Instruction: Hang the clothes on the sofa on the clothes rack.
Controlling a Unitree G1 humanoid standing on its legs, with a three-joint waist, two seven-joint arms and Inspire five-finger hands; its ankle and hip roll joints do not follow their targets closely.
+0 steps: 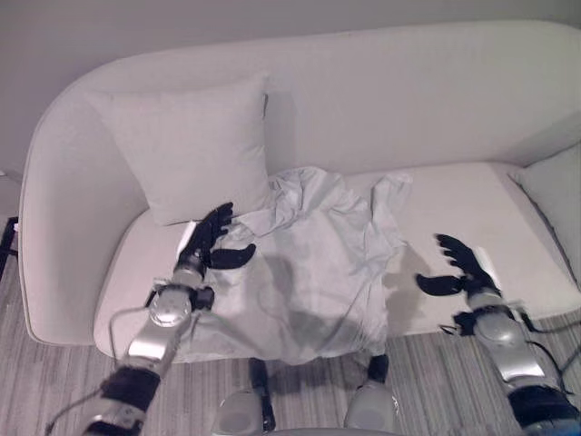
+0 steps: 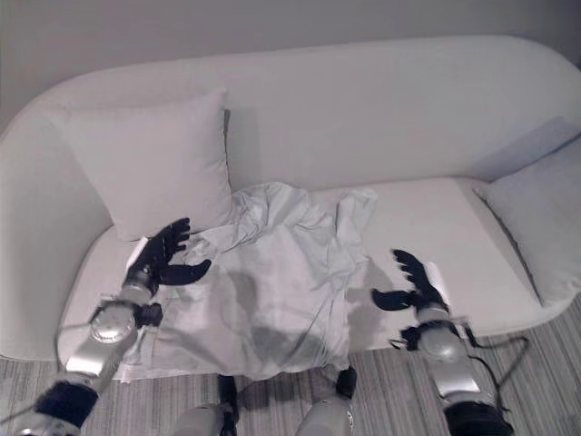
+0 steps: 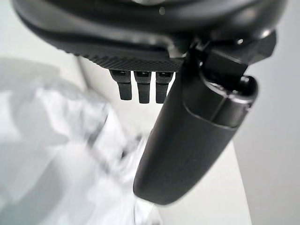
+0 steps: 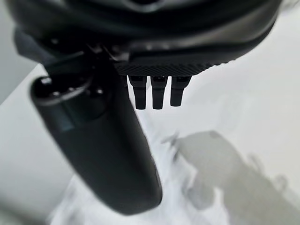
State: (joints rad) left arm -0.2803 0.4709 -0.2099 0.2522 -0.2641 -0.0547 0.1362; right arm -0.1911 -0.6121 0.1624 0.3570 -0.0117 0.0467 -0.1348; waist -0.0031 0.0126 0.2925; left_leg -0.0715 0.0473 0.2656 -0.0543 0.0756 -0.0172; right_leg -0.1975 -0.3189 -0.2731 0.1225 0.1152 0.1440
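A crumpled white garment (image 1: 313, 263) lies spread over the middle of the pale sofa seat (image 1: 454, 204), its lower edge hanging over the front. My left hand (image 1: 211, 241) hovers open at the garment's left edge, fingers straight and thumb out, holding nothing. My right hand (image 1: 458, 265) is open too, above the bare seat a short way right of the garment. The left wrist view has the white cloth (image 3: 56, 154) just past the straight fingers (image 3: 143, 86). In the right wrist view the cloth (image 4: 178, 187) lies beyond the fingers (image 4: 157, 93).
A square white cushion (image 1: 195, 150) leans against the sofa back behind my left hand. Another cushion (image 2: 540, 222) sits at the sofa's right end. The curved sofa back (image 1: 408, 91) closes off the far side. Striped carpet (image 1: 54, 372) runs in front of the sofa.
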